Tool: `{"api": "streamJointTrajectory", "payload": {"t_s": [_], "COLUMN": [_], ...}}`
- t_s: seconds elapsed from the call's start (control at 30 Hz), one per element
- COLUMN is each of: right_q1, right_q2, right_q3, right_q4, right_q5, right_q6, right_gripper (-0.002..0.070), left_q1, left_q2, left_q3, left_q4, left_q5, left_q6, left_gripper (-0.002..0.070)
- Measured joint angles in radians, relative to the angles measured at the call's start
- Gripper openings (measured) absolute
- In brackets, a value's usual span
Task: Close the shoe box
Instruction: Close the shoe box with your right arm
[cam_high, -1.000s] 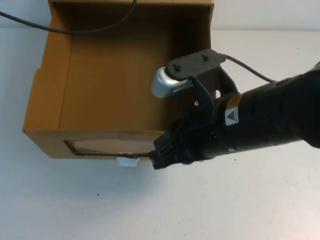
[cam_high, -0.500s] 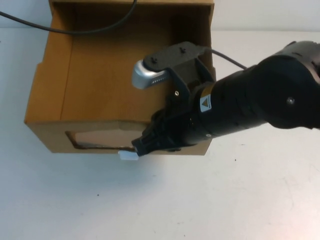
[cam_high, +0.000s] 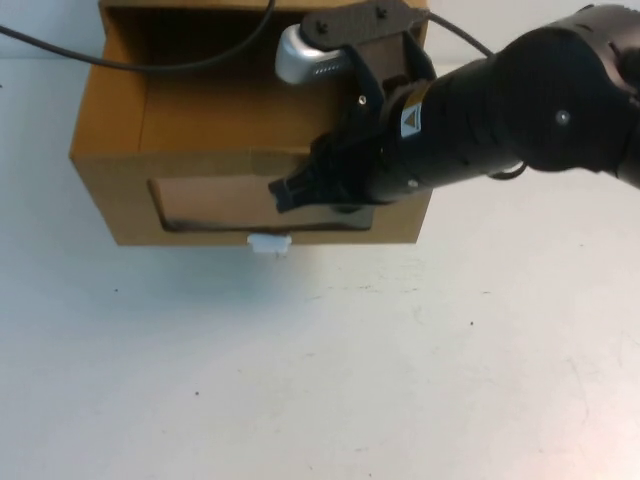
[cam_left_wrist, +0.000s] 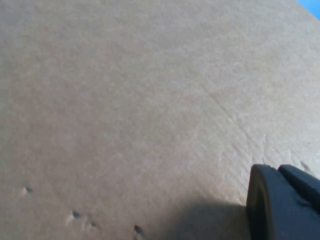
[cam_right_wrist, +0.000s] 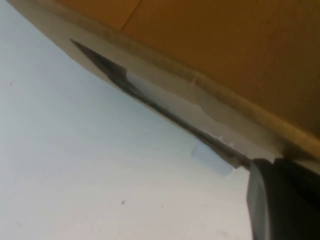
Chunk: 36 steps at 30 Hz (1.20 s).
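one gripper shows in the high view: the right gripper (cam_high: 285, 192), black, with its tip against the front panel of the shoe box (cam_high: 115, 190), at the right part of the clear window (cam_high: 215, 203). whether its fingers are parted or closed i cannot tell; nothing is seen held between them. the right arm (cam_high: 500, 110) reaches in from the box's right side and crosses over the box's right front corner, with a silver wrist camera (cam_high: 305, 58) riding above the box's open top.

in the right wrist view one dark finger (cam_right_wrist: 280, 200) sits close to the box front (cam_right_wrist: 210, 45), beside the window's lower edge (cam_right_wrist: 165, 107), with the white tab (cam_right_wrist: 210, 161) just beside it.

the left gripper (cam_left_wrist: 282, 202) shows only in the left wrist view, as a black finger edge close to a plain cardboard surface (cam_left_wrist: 125, 100); how far open it is i cannot tell.

the box stands at the far side of the white table (cam_high: 320, 380), window facing the robot. the tab (cam_high: 268, 243) hangs just below the window, under the front's lower edge, nearly straight below the right gripper's tip. the drawer front stands out from the cardboard shell behind it. a black cable (cam_high: 130, 62) runs across the box's far left corner.
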Motion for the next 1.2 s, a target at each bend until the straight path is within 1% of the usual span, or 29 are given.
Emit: {"api": "streamJointTrajectory", "payload": {"t_s": [0.4, 0.5, 0.57, 0.67, 0.87, 1.2], "right_q1": [-0.085, -0.107, -0.125, -0.138, -0.142, -0.163], "right_q2": [0.171, 0.212, 0.227, 0.231, 0.231, 0.234], "right_q3": [-0.219, -0.294, -0.329, -0.353, -0.364, -0.364], "right_q4": [0.002, 0.039, 0.095, 0.153, 0.178, 0.208], "right_q5": [0.003, 0.051, 0.089, 0.125, 0.127, 0.06], "right_q6": [-0.002, -0.032, -0.072, -0.122, -0.149, -0.151], "right_gripper": [-0.0011, -0.0011, -0.0011, -0.0011, -0.0011, -0.0011], "left_q1": [0.0, 0.0, 0.0, 0.0, 0.0, 0.0], "left_q2": [0.0, 0.0, 0.0, 0.0, 0.0, 0.0], "left_q3": [0.0, 0.0, 0.0, 0.0, 0.0, 0.0], "left_q4": [0.0, 0.0, 0.0, 0.0, 0.0, -0.008], "left_q5": [0.002, 0.004, 0.004, 0.004, 0.006, 0.006], "left_q6": [0.0, 0.0, 0.0, 0.0, 0.0, 0.0], "left_gripper": [-0.0003, -0.0003, -0.0003, -0.0003, -0.0003, -0.0003]}}
